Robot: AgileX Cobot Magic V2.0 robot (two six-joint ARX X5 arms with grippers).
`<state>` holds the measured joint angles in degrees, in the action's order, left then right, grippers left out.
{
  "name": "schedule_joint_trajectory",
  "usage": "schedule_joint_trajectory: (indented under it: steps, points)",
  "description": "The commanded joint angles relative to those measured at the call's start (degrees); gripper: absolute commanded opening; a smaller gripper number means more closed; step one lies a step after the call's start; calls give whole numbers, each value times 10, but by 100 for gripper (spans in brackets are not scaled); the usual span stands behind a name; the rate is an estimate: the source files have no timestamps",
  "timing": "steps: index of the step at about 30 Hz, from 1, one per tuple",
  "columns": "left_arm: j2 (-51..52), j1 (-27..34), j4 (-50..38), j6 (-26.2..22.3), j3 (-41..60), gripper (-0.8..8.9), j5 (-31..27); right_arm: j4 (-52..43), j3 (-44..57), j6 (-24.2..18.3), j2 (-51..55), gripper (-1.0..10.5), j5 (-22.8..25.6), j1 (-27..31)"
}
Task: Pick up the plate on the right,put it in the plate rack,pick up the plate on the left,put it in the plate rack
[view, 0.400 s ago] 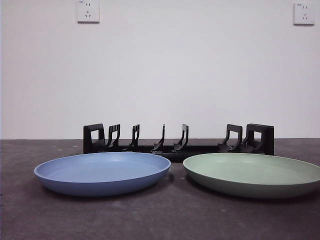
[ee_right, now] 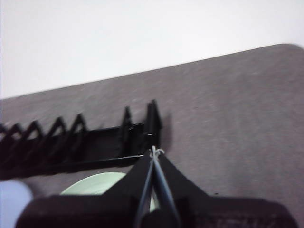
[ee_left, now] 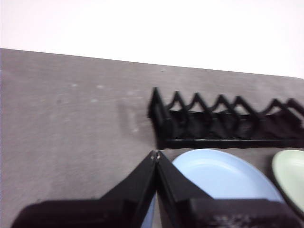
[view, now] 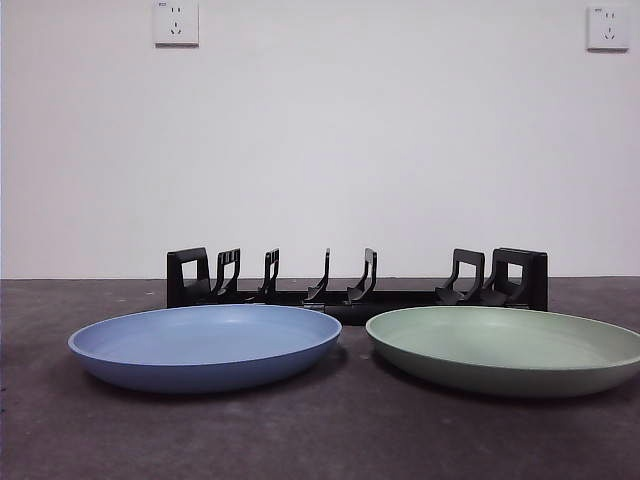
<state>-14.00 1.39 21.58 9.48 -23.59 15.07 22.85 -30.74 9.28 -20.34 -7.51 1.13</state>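
Front view shows both plates flat on the dark table — the blue plate on the left, the green plate on the right, their rims nearly meeting. Just behind them stands the plate rack, every slot between its curved prongs bare. Neither arm appears in this view.

Each wrist camera looks down over its own plate toward the rack. The left gripper has its jaws pressed together at the tips, holding nothing, high up and short of the blue plate. The right gripper is likewise closed and empty, short of the green plate with the rack's end block just beyond.

Nothing is done yet; the green plate comes first. The risks I judge: a shallow, smooth rim lying flat offers little to pinch — the jaws may slip off, or push the green plate into the blue one or the rack.
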Motion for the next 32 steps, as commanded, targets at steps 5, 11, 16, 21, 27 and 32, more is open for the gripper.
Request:
schedule_joint_trajectory:
  steps: [5, 11, 16, 21, 27, 32]
  points:
    - [-68, 1, 63, -40, -124, -6, 64, 122, -169, -67, -96, -12, -46, 0]
    - [-113, -10, 123, -57, -223, -6, 79, 208, -263, -99, -134, -12, -71, 0]
    - [-146, -29, 169, -80, -288, -6, 79, 239, -283, -112, -140, -12, -71, 0]
    - [-166, -48, 183, -87, -318, -5, 79, 253, -284, -115, -140, -11, -72, 0]
    - [-175, -57, 192, -87, -319, 117, 109, 252, -287, -114, -144, 172, -77, 0]
    - [-177, -57, 195, -87, -319, 703, 109, 253, -288, -103, -144, 575, -88, 0]
